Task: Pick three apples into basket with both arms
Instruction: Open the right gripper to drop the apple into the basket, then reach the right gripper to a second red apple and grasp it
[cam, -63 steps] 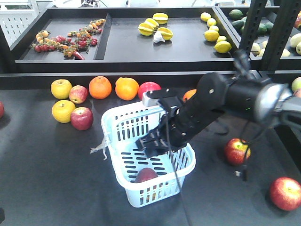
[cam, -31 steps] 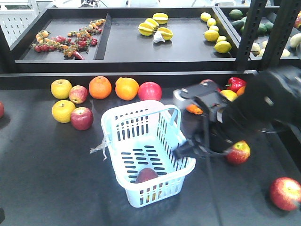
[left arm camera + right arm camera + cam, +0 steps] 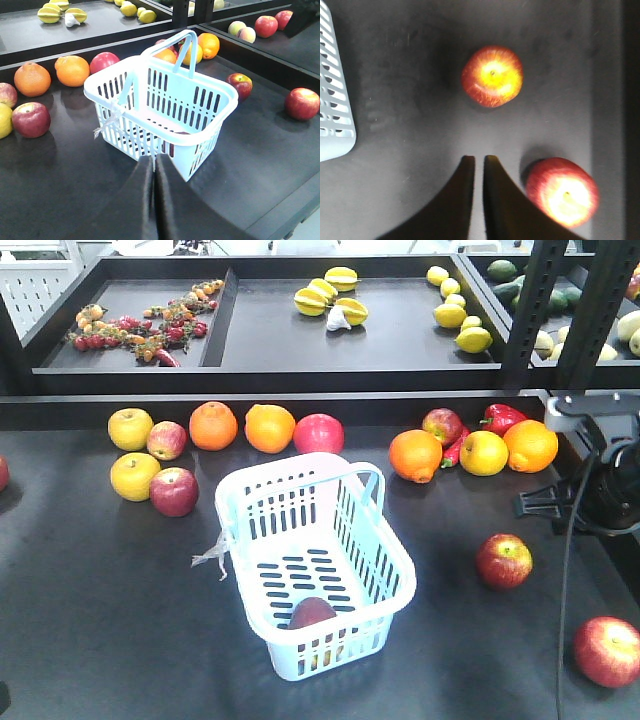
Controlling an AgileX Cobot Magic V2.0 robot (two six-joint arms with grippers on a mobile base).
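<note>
The pale blue basket [image 3: 262,502] stands mid-table with one dark red apple [image 3: 312,612] lying on its floor. Two more apples lie to its right, one [image 3: 503,560] nearer and one [image 3: 606,650] at the front right. My right arm [image 3: 598,480] is at the table's right edge. The right gripper [image 3: 479,160] is slightly open and empty above bare table, by the nearer of those two apples [image 3: 492,76] [image 3: 562,191]. In the left wrist view my left gripper [image 3: 154,161] is shut and empty just in front of the basket [image 3: 210,130].
Oranges [image 3: 213,425], yellow fruits [image 3: 134,476] and other red apples [image 3: 174,491] line the table's back and left. A raised black shelf [image 3: 300,375] with trays runs behind them. Black shelf posts [image 3: 528,310] rise at the back right.
My right arm has swung from above the basket out to the table's right edge, uncovering the fruit at the back right. The apple stays in the basket.
</note>
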